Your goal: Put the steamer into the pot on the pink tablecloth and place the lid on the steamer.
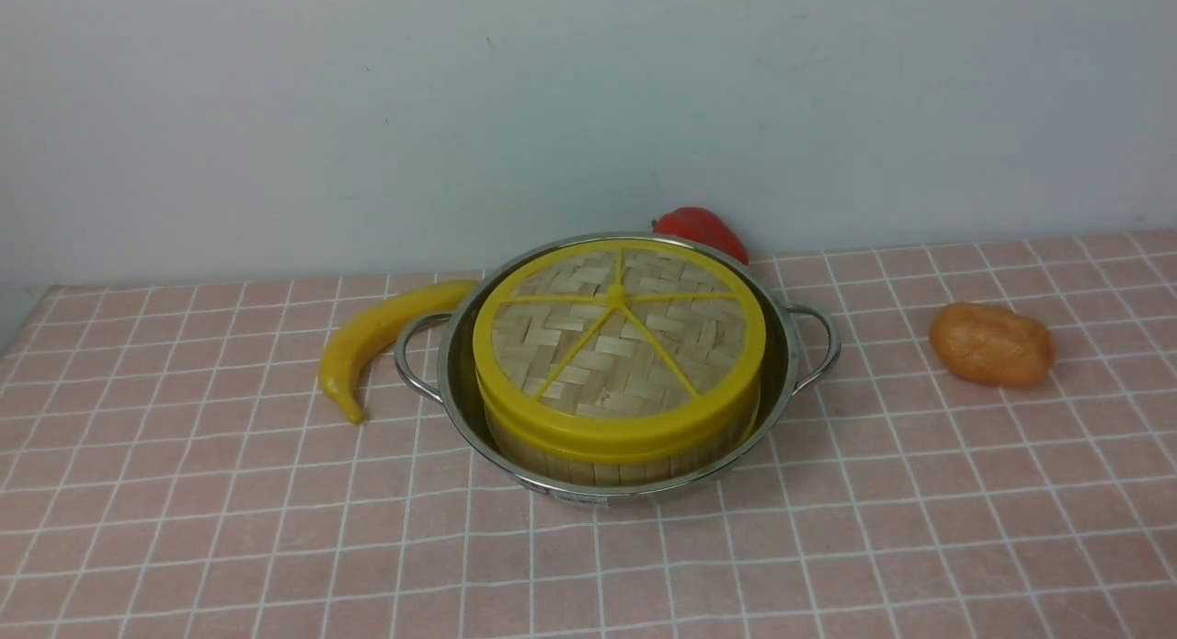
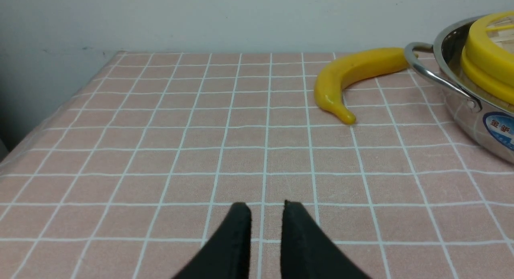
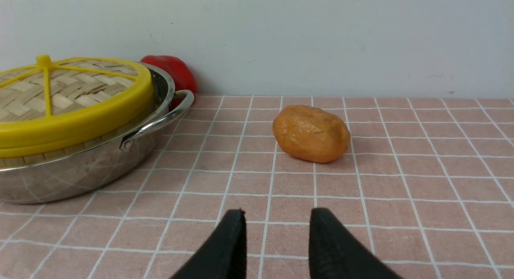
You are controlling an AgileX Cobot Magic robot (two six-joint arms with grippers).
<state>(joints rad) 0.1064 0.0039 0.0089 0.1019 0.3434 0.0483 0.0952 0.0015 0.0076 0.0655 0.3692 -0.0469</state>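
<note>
The shiny pot (image 1: pixel 599 492) stands mid-table on the pink tablecloth (image 1: pixel 828 547). The steamer (image 1: pixel 607 469) sits inside it, and only its bamboo side shows. The lid (image 1: pixel 618 336), with its woven disc and yellow spokes, lies flat on the steamer. Neither gripper shows in the front view. My left gripper (image 2: pixel 267 206) is empty and hovers over bare cloth left of the pot (image 2: pixel 474 122), its fingertips nearly together. My right gripper (image 3: pixel 277 214) is empty over the cloth right of the pot (image 3: pixel 80 170), its fingertips apart.
A yellow banana (image 1: pixel 377 331) lies against the pot's left handle. A red pepper (image 1: pixel 703 227) sits behind the pot by the wall. An orange potato-like lump (image 1: pixel 991 345) lies to the right. The cloth's left edge drops off (image 2: pixel 24 142).
</note>
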